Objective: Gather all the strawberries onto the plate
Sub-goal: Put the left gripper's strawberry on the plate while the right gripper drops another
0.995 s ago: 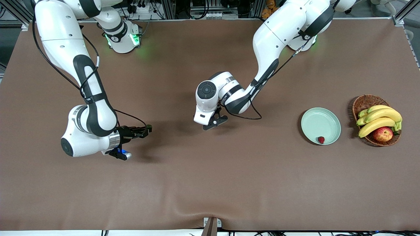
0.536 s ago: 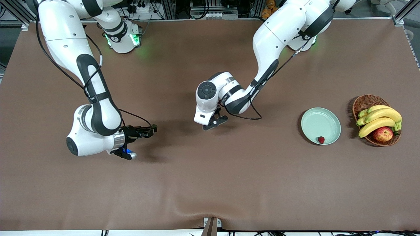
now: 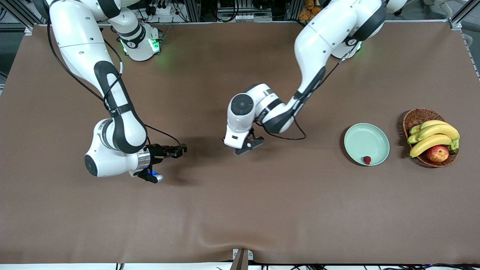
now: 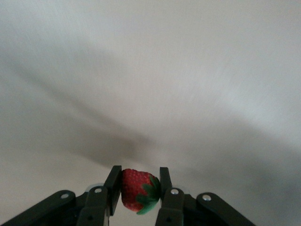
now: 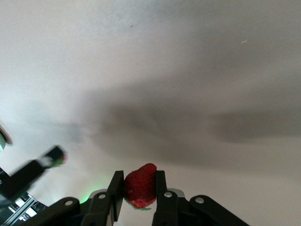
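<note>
My left gripper (image 3: 249,144) is shut on a red strawberry (image 4: 136,189) with a green cap, held over the middle of the brown table. My right gripper (image 3: 181,150) is shut on another strawberry (image 5: 141,185), over the table toward the right arm's end. In the front view both held berries are hidden by the fingers. The pale mint-green plate (image 3: 365,137) lies toward the left arm's end, and a third strawberry (image 3: 367,160) rests in it by the rim nearest the front camera. The right wrist view also shows the left gripper (image 5: 35,170) farther off.
A brown wicker basket (image 3: 416,117) with bananas (image 3: 433,137) and a red-yellow apple (image 3: 437,153) stands beside the plate, at the left arm's end of the table. The brown cloth has a wrinkle (image 3: 225,240) near the front edge.
My right gripper has moved with its strawberry toward the middle of the table. My left gripper has shifted slightly toward the plate's end and the front camera, berry just gripped and lifted.
</note>
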